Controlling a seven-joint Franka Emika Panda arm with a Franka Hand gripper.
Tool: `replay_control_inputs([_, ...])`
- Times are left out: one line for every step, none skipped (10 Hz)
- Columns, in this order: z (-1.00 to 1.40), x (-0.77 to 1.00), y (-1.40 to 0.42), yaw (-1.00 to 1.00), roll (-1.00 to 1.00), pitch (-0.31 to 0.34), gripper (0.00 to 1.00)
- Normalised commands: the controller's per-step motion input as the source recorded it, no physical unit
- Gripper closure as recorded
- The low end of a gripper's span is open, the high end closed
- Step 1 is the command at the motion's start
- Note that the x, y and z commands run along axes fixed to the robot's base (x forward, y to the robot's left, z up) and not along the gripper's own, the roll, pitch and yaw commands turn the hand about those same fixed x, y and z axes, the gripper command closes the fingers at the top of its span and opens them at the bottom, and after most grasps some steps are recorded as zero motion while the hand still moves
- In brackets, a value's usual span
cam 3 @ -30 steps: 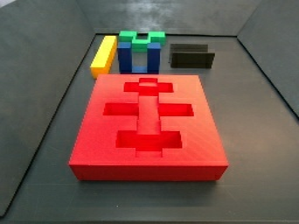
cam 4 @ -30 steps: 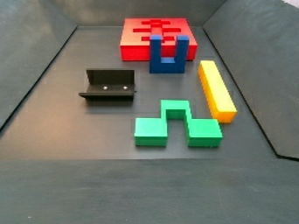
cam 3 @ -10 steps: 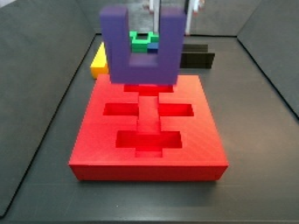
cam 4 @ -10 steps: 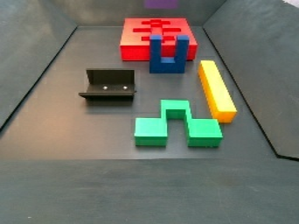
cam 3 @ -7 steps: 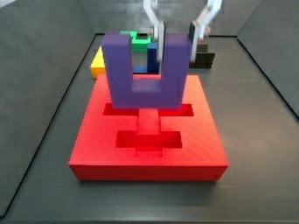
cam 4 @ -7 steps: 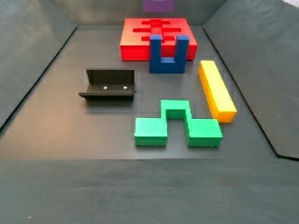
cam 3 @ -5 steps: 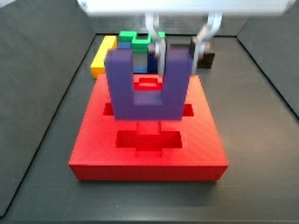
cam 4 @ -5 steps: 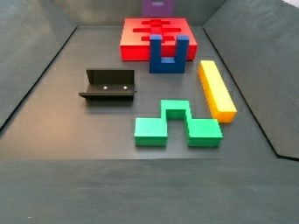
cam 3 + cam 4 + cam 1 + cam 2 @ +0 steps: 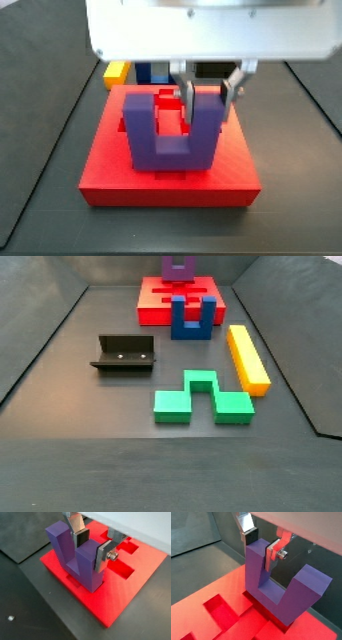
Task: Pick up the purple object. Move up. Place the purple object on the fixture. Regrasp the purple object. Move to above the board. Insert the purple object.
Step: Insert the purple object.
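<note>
Side view: pincer [image 9: 205,97] clamping upright purple object [image 9: 171,140] over board [image 9: 107,170].

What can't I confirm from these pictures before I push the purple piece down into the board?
- Whether the purple object is seated in a cutout of the board: its base blocks the contact in a side view and in both wrist views.
- Which cutout lies under it: covered by the block itself.
- The gripper mostly out of frame in a wrist view; only the fingers on one prong and part of its body show.
- In a side view the block is cut by the frame edge.
</note>
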Motion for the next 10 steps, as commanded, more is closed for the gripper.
replay_control_inputs([-0.30,0.16,0.00,0.01,0.00,0.000,1.00])
replay_control_inputs([-0.22,0.14,0.00,0.00,0.03,0.020,1.00])
replay_control_inputs([0.00,0.16,0.22,-0.03,0.03,0.087,1.00])
replay_control_inputs([0.00,0.06,0.26,-0.07,0.00,0.100,1.00])
replay_control_inputs([0.00,0.05,0.20,-0.06,0.00,0.101,1.00])
replay_control_inputs([0.00,0.03,0.07,-0.03,0.00,0.076,1.00])
replay_control_inputs([-0.10,0.00,0.00,0.00,0.01,0.020,1.00])
replay_control_inputs([-0.19,-0.07,-0.04,0.00,0.03,0.000,1.00])
replay_control_inputs([-0.23,-0.14,0.00,-0.01,0.00,0.000,1.00])
replay_control_inputs([-0.05,-0.23,0.04,-0.07,0.00,0.017,1.00])
